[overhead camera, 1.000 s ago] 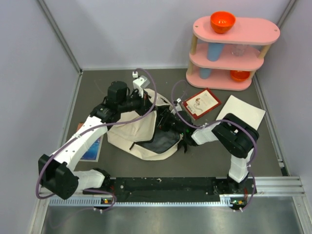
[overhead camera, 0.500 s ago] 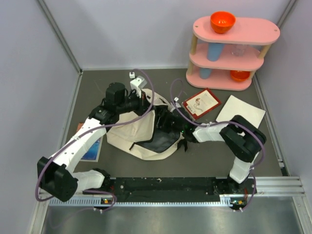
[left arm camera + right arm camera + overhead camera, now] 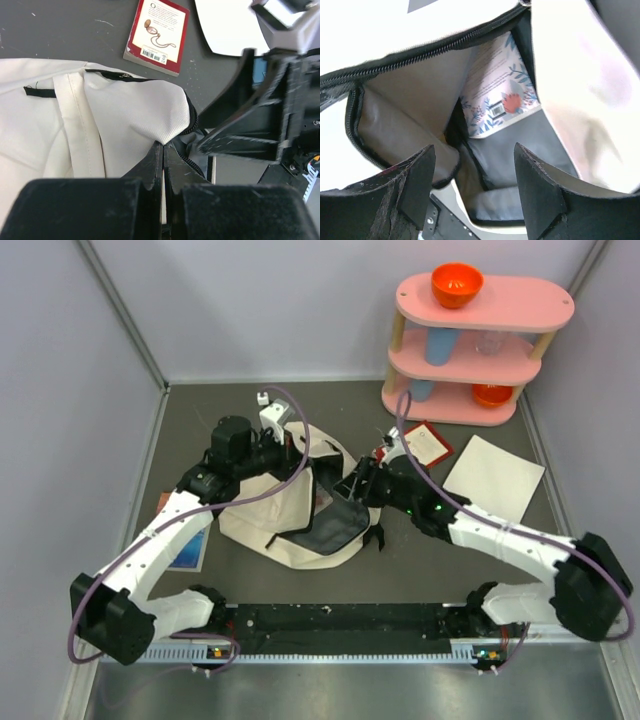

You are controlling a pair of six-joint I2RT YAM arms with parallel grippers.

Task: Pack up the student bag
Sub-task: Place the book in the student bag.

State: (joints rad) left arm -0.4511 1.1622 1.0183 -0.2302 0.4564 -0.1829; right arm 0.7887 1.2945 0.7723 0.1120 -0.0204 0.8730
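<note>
At the far left of the table a flat blue-printed item point(image 3: 189, 548) lay partly under the left arm. The student bag point(image 3: 270, 515) lay on the table ahead of the arm bases, left of centre, with its zipped mouth pulled wide toward the right. The left gripper point(image 3: 162, 147) had its fingers pressed together on a peak of cream fabric at the rim of that mouth, lifting it just beside the black zipper.

The right gripper point(image 3: 474, 149) hung at the opening with its fingers spread and nothing between them. Its wrist view looked straight into the bag. Against the grey lining lay a floral-covered book point(image 3: 497, 95), barcode showing.

To the right of the bag, a red book point(image 3: 428, 443) lay flat on the table, with a white sheet point(image 3: 495, 475) just beside it.

At the back right stood a pink three-tier shelf point(image 3: 530, 302). An orange bowl point(image 3: 457, 283) sat on its top tier. A blue cup point(image 3: 440, 343) and a clear glass point(image 3: 488, 342) stood on the middle tier. The bottom tier held another blue cup point(image 3: 421, 390) and a second orange bowl point(image 3: 492, 393).
</note>
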